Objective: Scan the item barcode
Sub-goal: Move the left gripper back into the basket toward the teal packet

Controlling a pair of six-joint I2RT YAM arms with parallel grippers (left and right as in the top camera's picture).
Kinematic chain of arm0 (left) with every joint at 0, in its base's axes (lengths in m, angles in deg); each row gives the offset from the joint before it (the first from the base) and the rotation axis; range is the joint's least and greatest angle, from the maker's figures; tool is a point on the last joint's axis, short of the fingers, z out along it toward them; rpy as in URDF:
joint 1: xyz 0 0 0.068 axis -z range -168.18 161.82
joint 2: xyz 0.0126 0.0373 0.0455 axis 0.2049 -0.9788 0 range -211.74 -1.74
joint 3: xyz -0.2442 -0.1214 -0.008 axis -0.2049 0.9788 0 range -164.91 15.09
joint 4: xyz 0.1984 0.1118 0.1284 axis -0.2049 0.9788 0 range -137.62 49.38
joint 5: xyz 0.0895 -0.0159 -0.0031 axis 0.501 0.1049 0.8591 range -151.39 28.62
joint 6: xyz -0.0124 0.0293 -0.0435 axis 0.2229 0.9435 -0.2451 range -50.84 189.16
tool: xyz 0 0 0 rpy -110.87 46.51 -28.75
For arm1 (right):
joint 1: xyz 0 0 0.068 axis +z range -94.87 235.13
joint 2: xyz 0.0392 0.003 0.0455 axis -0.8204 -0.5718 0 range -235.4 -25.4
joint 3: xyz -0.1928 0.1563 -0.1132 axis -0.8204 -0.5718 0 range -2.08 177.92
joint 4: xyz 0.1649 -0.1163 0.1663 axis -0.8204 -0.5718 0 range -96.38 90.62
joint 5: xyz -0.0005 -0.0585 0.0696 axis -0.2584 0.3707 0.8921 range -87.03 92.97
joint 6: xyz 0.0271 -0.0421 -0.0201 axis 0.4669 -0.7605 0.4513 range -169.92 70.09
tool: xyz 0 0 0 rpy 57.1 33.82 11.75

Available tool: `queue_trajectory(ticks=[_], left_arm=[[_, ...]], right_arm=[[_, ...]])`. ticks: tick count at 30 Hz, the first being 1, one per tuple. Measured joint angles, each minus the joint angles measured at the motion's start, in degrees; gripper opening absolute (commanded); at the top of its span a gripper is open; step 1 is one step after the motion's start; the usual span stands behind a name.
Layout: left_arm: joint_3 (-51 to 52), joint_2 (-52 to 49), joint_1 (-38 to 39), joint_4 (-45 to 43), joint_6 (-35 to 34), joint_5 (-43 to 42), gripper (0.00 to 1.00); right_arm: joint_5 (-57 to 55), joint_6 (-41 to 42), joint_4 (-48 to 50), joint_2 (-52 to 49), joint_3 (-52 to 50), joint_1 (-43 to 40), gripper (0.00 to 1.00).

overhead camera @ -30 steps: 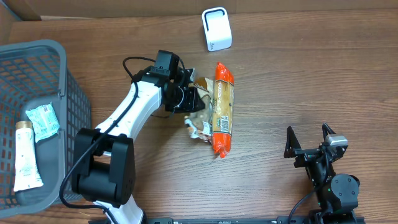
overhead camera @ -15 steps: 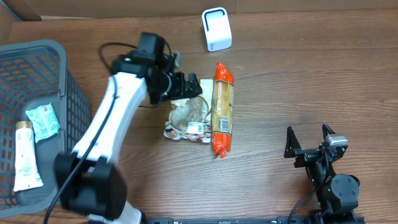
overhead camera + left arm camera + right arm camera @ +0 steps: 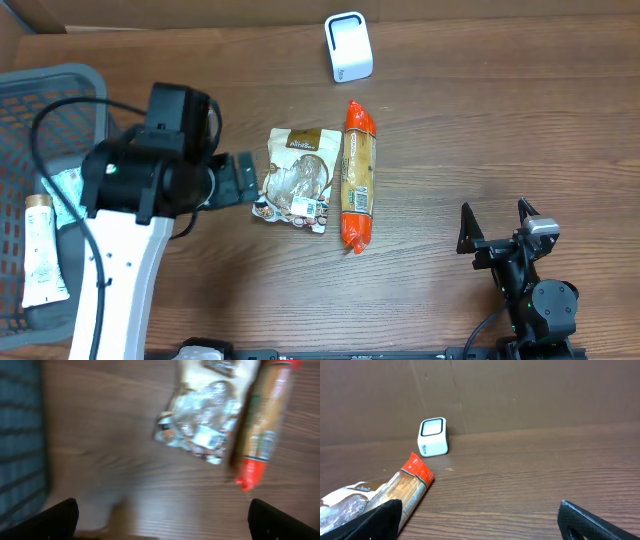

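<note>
Basket (image 3: 50, 75), far left: holds a tube (image 3: 40, 265) and a sachet (image 3: 68, 195). Left gripper (image 3: 243, 180) spread wide, empty, the nearer arm. Foil pouch (image 3: 296, 180) lies flat on the table (image 3: 450, 120) just to its right, long axis toward the scanner (image 3: 348, 47). Orange packet (image 3: 358, 175) alongside, touching. Right gripper (image 3: 497, 228) agape, well apart.

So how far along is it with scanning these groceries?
Possibly done: a tube and a small packet lie in the basket, though nothing shows they were scanned. In hand: nothing; the left claw hangs open beside the silver pouch, and the right claw sits open and idle. Left: the pouch and the orange packet lie flat on the table, short of the white scanner.
</note>
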Motion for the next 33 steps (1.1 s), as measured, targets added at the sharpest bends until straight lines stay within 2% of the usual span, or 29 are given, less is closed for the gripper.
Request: queue_trajectory(ticks=[9, 15, 21, 33], left_arm=[[1.14, 8.00, -6.73, 2.45, -0.17, 6.45, 1.00], [8.13, 8.57, -8.96, 1.05, -0.15, 8.35, 1.00], [14.38, 8.37, -13.16, -0.31, -0.17, 8.55, 1.00], [14.91, 11.56, -20.72, -0.46, 2.21, 6.60, 1.00]], right_arm=[[0.00, 0.02, 0.02, 0.00, 0.00, 0.00, 1.00], [0.00, 0.04, 0.02, 0.00, 0.00, 0.00, 1.00], [0.00, 0.04, 0.04, 0.00, 0.02, 0.00, 1.00], [0.00, 0.04, 0.04, 0.00, 0.00, 0.00, 1.00]])
